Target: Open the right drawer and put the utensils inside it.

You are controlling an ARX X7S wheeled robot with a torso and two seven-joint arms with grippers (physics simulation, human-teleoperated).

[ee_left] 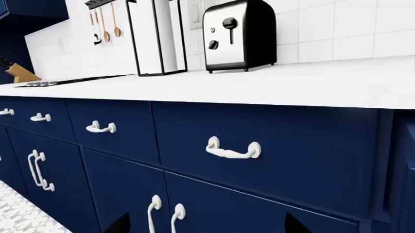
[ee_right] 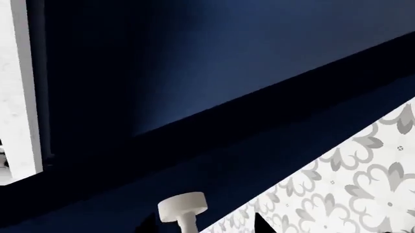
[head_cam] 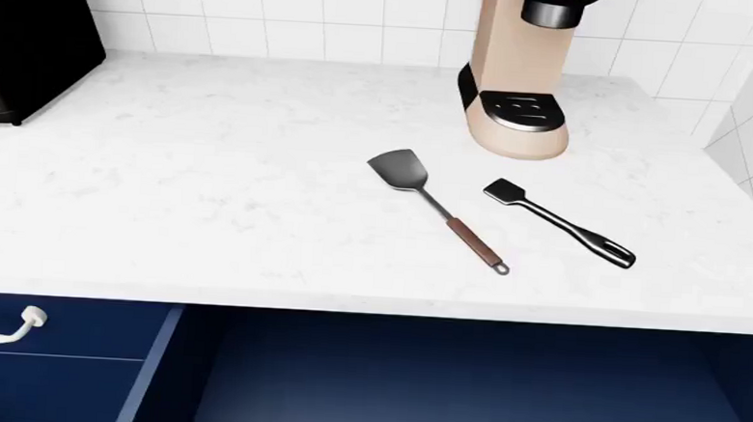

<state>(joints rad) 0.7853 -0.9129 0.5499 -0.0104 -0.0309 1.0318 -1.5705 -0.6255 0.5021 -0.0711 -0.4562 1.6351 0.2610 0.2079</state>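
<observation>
Two utensils lie on the counter (head_cam: 222,213), both above the open right drawer (head_cam: 471,390) in the head view. The grey spatula (head_cam: 431,206) runs from blade at 11 o'clock to handle at 5; the black spatula (head_cam: 559,224) sits just to its right, its head at 10 o'clock. Your right gripper (ee_right: 201,224) is low at the drawer's white knob (ee_right: 183,206), so it looks the nearer arm. Neither gripper's opening is clear enough to tell, and you must lift up and over the counter edge.

2 spatulas (head_cam: 435,206), 1 coffee maker (head_cam: 523,74), 1 toaster (ee_left: 238,35).
</observation>
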